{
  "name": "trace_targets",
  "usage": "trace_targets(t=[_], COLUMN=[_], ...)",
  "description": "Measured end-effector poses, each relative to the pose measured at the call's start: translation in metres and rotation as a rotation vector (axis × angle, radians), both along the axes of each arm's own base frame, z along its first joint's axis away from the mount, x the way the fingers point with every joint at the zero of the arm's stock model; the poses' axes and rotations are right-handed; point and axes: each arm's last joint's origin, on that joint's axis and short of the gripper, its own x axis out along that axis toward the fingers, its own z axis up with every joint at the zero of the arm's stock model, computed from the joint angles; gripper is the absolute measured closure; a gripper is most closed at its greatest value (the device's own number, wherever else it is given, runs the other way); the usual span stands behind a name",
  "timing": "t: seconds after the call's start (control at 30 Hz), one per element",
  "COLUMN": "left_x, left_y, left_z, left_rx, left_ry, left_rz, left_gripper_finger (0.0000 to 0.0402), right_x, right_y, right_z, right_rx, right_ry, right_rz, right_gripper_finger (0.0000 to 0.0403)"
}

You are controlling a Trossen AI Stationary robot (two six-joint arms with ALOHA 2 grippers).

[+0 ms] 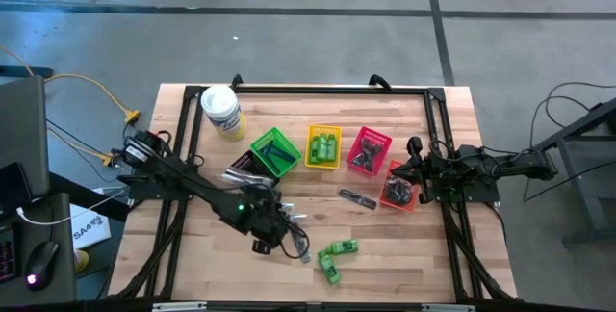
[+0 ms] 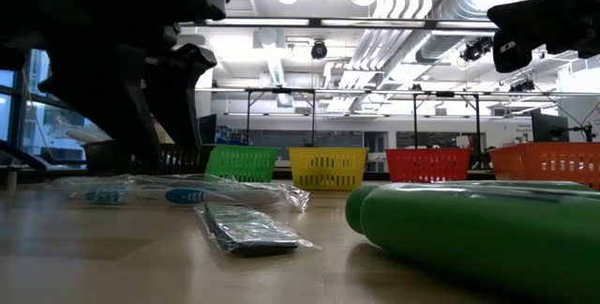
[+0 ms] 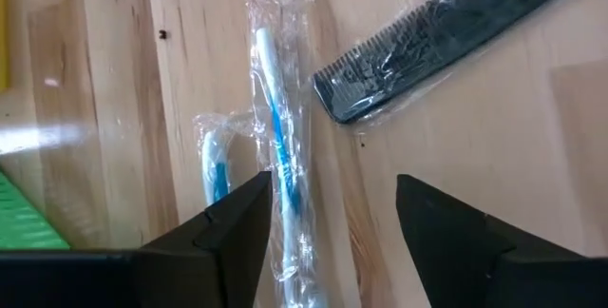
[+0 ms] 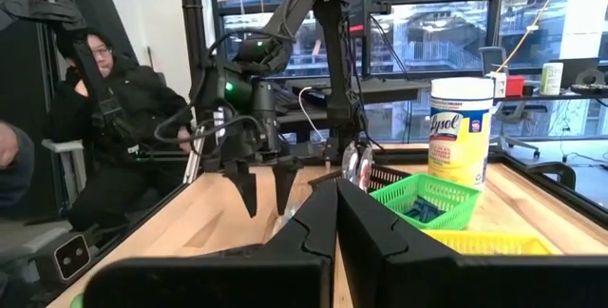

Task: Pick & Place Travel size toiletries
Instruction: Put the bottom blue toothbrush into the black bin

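Step in hand, as judged: a pick by the left arm; nothing is held yet.

The left gripper [image 1: 279, 235] hangs low over the front centre of the bench [image 1: 423, 264], at about 7 o'clock from the green basket [image 1: 274, 152]. Its fingers [image 3: 237, 222] stand spread and empty. In the left wrist view a clear-wrapped toothbrush [image 3: 277, 146] lies flat on the bench beside one finger's inner edge, not centred in the gap; a second wrapped stick [image 3: 217, 161] lies outside that finger, and a dark comb [image 3: 427, 23] lies beyond the tips. The next move calls for a small sideways correction, then descent and closure on the toothbrush alone.

Green bottles [image 1: 337, 254] lie at about 4 o'clock from the left gripper.

The right gripper [image 1: 416, 182] waits by the orange basket [image 1: 399, 187], fingers pressed together, empty.
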Motion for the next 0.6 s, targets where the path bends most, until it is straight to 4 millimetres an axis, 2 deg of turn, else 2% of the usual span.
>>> trace_targets(t=[0.23,0.6], left_x=[0.005,0.013], left_y=[0.001,0.021], left_z=[-0.016,-0.019], left_rx=[0.045,0.016], left_ry=[0.038,0.055], left_rz=[0.011,0.075], left_gripper_finger=[0.0185,0.0185], right_x=[0.000,0.000], right_y=[0.000,0.000], right_z=[0.000,-0.002], right_rx=[0.000,0.001], right_ry=[0.003,0.018], right_rz=[0.000,0.000], right_gripper_finger=[0.0399,0.0398])
